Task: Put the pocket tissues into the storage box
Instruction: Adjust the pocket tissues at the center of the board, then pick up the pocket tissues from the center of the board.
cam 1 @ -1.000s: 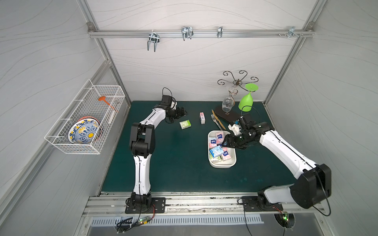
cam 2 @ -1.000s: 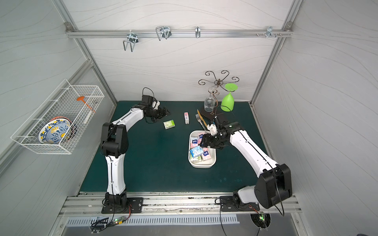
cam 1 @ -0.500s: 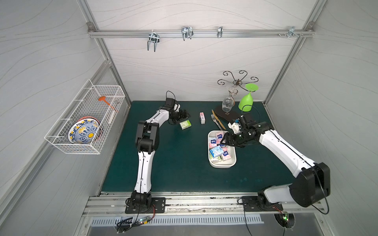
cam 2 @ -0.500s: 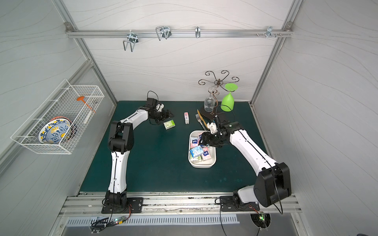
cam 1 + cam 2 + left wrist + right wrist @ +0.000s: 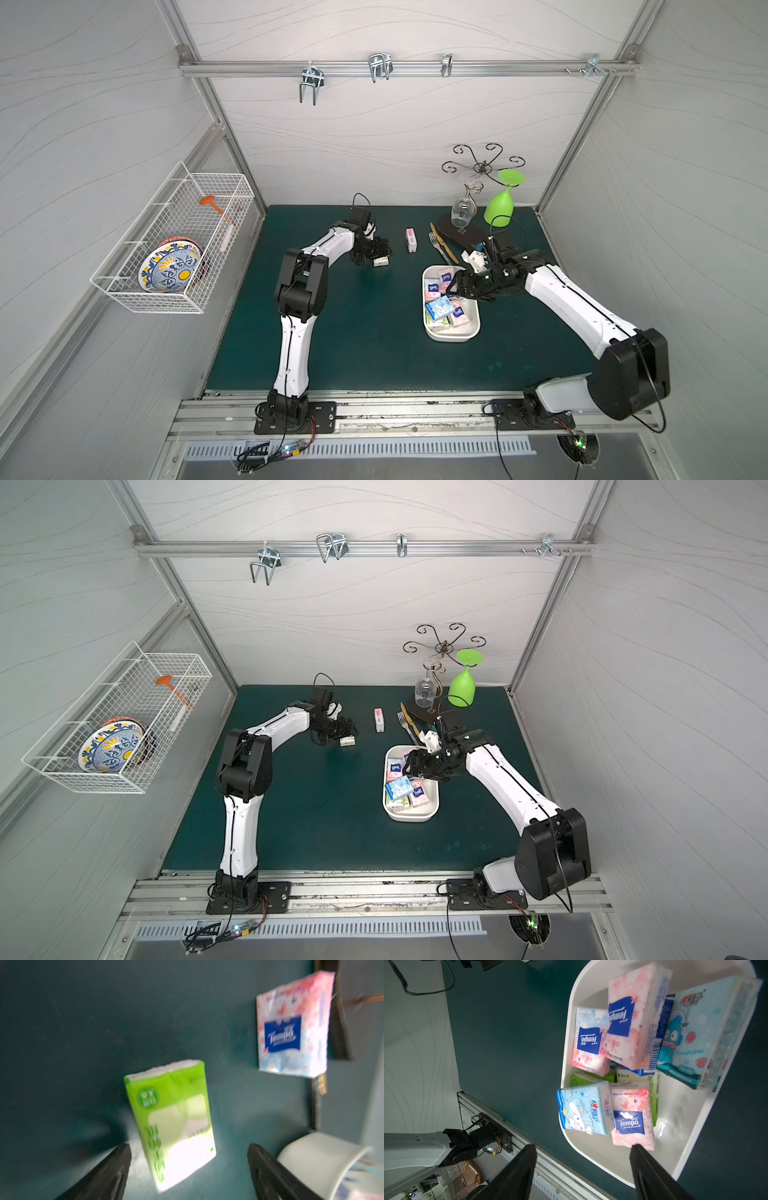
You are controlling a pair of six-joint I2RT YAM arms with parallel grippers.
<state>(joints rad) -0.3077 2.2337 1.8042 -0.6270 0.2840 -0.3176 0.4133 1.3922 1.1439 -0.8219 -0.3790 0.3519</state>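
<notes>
The storage box (image 5: 451, 334) (image 5: 409, 817) (image 5: 591, 1159), a shallow white tray, sits right of centre on the green mat and holds several pocket tissues in pink, light blue and green wrappers (image 5: 629, 1014). My right gripper (image 5: 457, 286) (image 5: 583, 1147) hangs open over the box, with nothing between its fingers. A light green pack (image 5: 381, 262) (image 5: 347, 741) (image 5: 172, 1122) lies on the mat. My left gripper (image 5: 372, 251) (image 5: 189, 1147) is open, and the pack's near end sits between its fingers, apart from both. A pink pack (image 5: 411, 240) (image 5: 291, 1030) lies further right.
A fork and a knife (image 5: 440, 247) lie behind the box, next to a dark-based wire stand holding a clear glass (image 5: 461, 210) and a green glass (image 5: 503, 203). A white wire basket (image 5: 174, 249) with a painted plate hangs on the left wall.
My left arm has swung right, bringing its open gripper onto the light green pack. The right gripper has stayed over the box and opened slightly.
</notes>
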